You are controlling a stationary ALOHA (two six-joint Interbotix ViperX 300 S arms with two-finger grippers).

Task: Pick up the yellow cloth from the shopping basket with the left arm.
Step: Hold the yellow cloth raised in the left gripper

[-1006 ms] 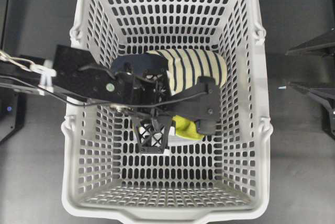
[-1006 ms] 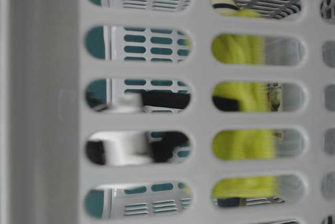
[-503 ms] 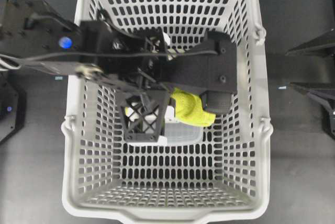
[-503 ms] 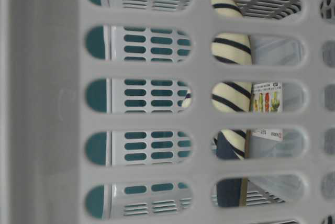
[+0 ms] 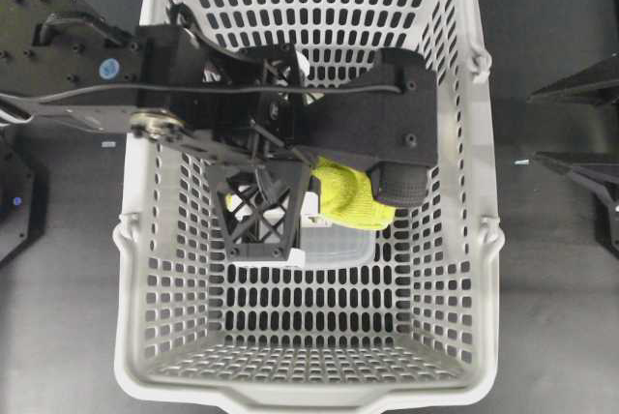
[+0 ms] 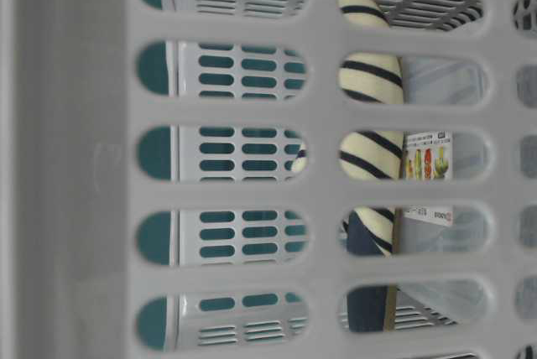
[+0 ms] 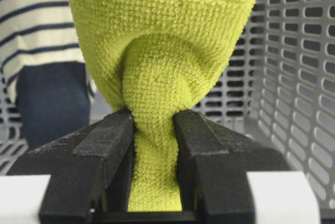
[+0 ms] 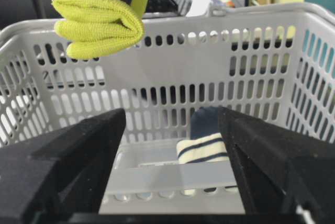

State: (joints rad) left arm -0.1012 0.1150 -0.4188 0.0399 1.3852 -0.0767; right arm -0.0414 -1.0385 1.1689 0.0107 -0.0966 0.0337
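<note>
The yellow cloth (image 5: 350, 193) hangs pinched in my left gripper (image 5: 334, 193), which is raised over the middle of the shopping basket (image 5: 135, 240). In the left wrist view both jaws are shut on a bunched fold of the cloth (image 7: 157, 67), at the gripper (image 7: 154, 124). The right wrist view shows the cloth (image 8: 99, 25) hanging at about rim height of the basket (image 8: 209, 12). My right gripper (image 8: 172, 171) is open and empty outside the basket's right wall (image 5: 534, 127). The cloth does not show in the table-level view.
A cream and navy striped roll (image 6: 369, 116) lies on the basket floor; it also shows in both wrist views (image 8: 201, 148) (image 7: 31, 25). A clear plastic box (image 5: 334, 245) with a label (image 6: 428, 158) lies beside it. The left arm (image 5: 193, 95) hides the roll from overhead.
My left gripper has risen from the basket floor with the cloth in it. The cloth has left the table-level view, which now shows the striped roll. The right arm has not moved.
</note>
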